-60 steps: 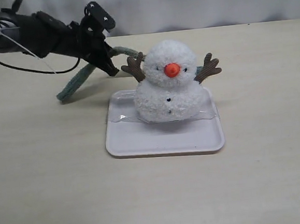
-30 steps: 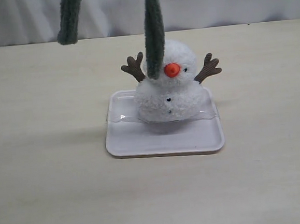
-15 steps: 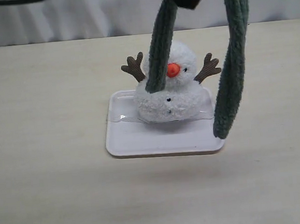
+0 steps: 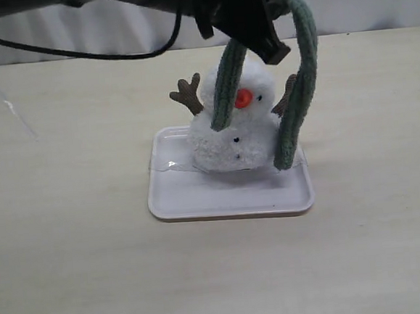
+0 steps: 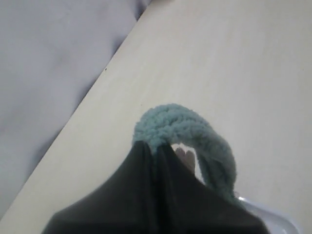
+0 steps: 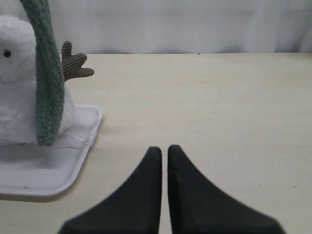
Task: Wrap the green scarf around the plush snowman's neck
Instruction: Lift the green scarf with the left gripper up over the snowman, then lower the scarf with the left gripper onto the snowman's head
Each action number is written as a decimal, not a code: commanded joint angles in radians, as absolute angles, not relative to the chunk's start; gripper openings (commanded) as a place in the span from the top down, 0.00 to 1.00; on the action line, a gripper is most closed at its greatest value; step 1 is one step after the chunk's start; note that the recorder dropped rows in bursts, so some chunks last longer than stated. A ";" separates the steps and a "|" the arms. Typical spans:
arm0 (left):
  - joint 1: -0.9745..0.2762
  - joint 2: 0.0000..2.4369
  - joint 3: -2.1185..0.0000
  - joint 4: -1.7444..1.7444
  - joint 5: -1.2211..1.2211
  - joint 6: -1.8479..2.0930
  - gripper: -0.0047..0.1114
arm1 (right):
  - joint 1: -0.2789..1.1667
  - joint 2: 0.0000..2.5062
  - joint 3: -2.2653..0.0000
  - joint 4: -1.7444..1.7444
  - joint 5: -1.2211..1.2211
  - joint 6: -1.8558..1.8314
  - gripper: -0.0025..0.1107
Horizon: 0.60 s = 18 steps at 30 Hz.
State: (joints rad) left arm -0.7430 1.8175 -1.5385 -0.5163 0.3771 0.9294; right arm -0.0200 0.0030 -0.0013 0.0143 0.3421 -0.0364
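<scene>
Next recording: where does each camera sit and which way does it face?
Exterior view: off the arms, facing the plush snowman on its white tray head-on; the left gripper holds the green scarf over it.
Left wrist view: looks down past the left gripper, shut on the scarf, at the table.
Right wrist view: low over the table, looks past the shut, empty right gripper toward snowman and tray.
Shared: scarf in all three.

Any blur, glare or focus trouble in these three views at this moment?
Exterior view: even light, soft shadows, a small glint on the tray; the left gripper looks dark and slightly smeared. Left wrist view: its fingers are an unfocused black mass, the green scarf soft. Right wrist view: the right gripper has soft edges, the snowman is sharp.
</scene>
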 commanded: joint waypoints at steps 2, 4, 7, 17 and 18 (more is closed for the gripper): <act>-0.743 1.857 -1.536 -0.331 0.343 0.799 0.96 | -0.021 0.000 0.000 0.015 0.343 -0.037 0.94; -0.743 1.857 -1.536 -0.239 0.341 0.726 0.96 | -0.021 0.000 0.000 0.015 0.343 -0.037 0.94; -0.733 1.856 -1.536 -0.068 0.350 0.567 0.96 | -0.021 0.000 0.000 0.015 0.343 -0.037 0.94; -0.626 1.858 -1.536 0.117 0.570 0.234 0.96 | -0.021 0.000 0.000 0.015 0.343 -0.037 0.94; -0.623 1.858 -1.536 0.115 0.591 0.234 0.96 | -0.021 0.000 0.000 0.015 0.343 -0.037 0.94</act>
State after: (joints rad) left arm -0.6371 1.8601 -1.5385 0.1128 0.5315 0.2662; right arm -0.0200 0.0030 -0.0013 0.0143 0.3421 -0.0364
